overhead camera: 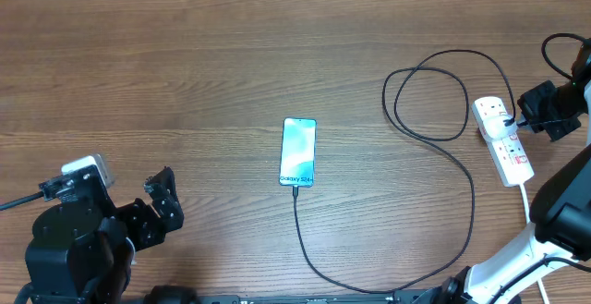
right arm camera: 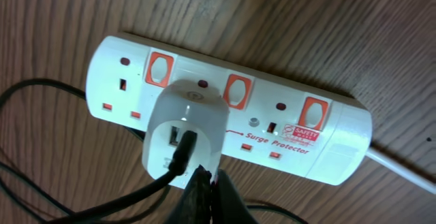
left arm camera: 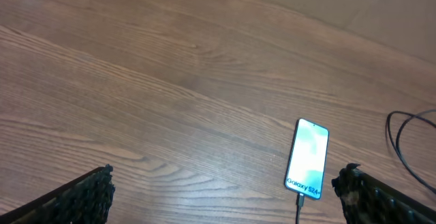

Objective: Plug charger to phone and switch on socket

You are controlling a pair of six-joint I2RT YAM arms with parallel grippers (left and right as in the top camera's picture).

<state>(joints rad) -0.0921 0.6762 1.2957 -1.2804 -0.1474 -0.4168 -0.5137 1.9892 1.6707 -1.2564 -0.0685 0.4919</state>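
Phone (overhead camera: pixel 298 152) lies flat near the middle of the table (overhead camera: pixel 185 64). Screen is up and lit pale blue-teal w/ black edges, and dark "Galaxy S24+" runs across its lower end. Thin black cable (overhead camera: pixel 466 193) meets the phone's bottom edge and runs toward the table's front edge. It then swings right and back, makes two loose loops and ends at the power strip (overhead camera: pixel 503 142) at far right.

Strip is white and long, w/ 3 outlets and 3 orange-red switches (right arm camera: pixel 161 69). Can't tell whether any switch is on. A white adapter (right arm camera: pixel 187 125) sits in the middle outlet, w/ the cable plugged into its face. The strip's own thicker white cord (overhead camera: pixel 527 198) leaves its near end toward the robot's base.

Right tool (right arm camera: pixel 204 183) has its fingers pressed together w/ nothing between them. Its tip is just beside the adapter's lower edge, and the cable passes close by it. Left tool (overhead camera: pixel 159 204) has its fingers wide apart and holds nothing. It sits at front left, well apart from the phone; in the left wrist view the phone shows between the fingers, farther off on bare wood.

Writing on the strip: "Surge Protector" in red w/ a thin arrow line, and a "SAFETY MARK" badge by the 3rd switch. Other print is too small to read.
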